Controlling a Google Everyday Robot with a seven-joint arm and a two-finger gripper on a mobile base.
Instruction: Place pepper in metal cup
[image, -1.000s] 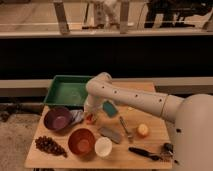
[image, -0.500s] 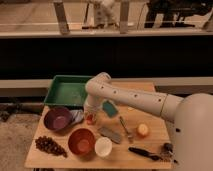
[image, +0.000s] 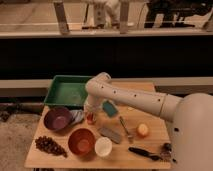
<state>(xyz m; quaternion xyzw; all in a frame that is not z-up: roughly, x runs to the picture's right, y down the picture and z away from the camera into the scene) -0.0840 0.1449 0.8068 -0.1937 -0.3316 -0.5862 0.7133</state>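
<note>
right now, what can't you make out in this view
In the camera view:
- pepper: only an orange-red speck shows under the gripper, which hangs low beside the metal cup; held or resting, cannot tell.
- metal cup: too small and dim to see inside.
- small dark thing beside the robot's body: too blurred to identify.

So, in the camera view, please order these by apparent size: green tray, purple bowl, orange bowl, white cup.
Largest: the green tray.
Then the purple bowl and the orange bowl, which look alike; the orange one is nearer, so no ranking.
Smallest: the white cup.
The gripper hangs low beside the purple bowl.
</note>
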